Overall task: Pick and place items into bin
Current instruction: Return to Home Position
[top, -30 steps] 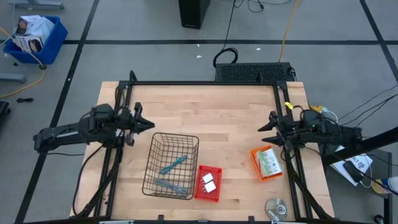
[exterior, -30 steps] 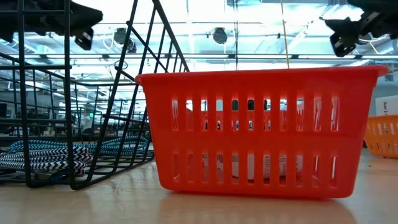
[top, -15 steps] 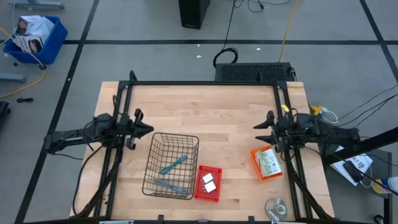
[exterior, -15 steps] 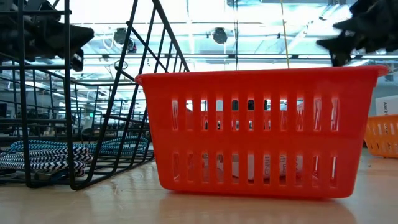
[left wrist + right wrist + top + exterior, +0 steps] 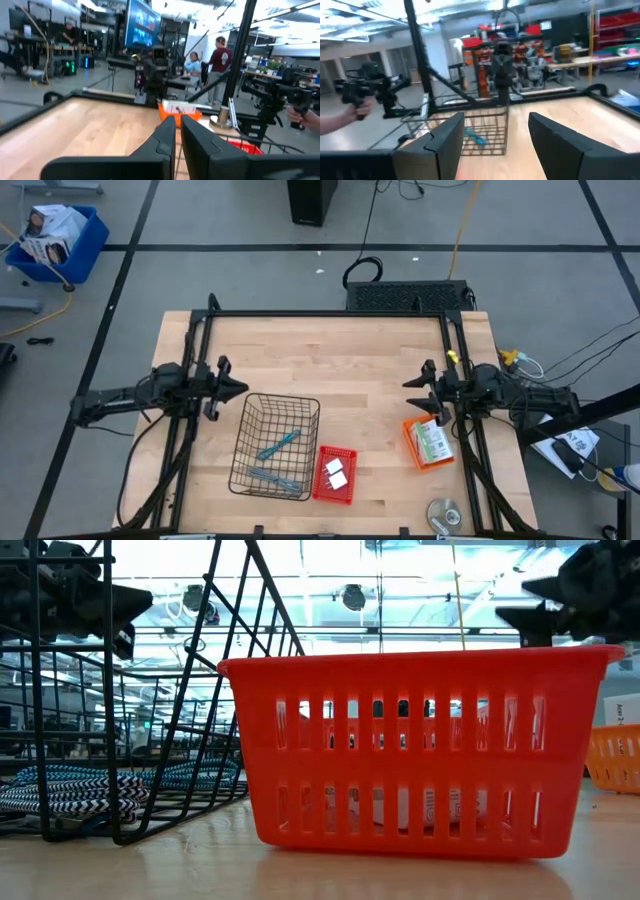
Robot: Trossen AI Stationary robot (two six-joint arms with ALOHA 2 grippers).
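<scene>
Left jaws pressed together left of wire basket (image 5: pixel 275 443); right jaws spread, well right. Red bin (image 5: pixel 410 665) slats mostly hide its contents.

Red bin (image 5: pixel 338 450), orange bin (image 5: pixel 410 435), black basket (image 5: pixel 262 420), perhaps green-printed cards (image 5: pixel 434 442)

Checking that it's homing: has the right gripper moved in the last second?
Yes. In the high view the right gripper has shifted slightly inward over the table, farther from the black frame rail on its side.
</scene>
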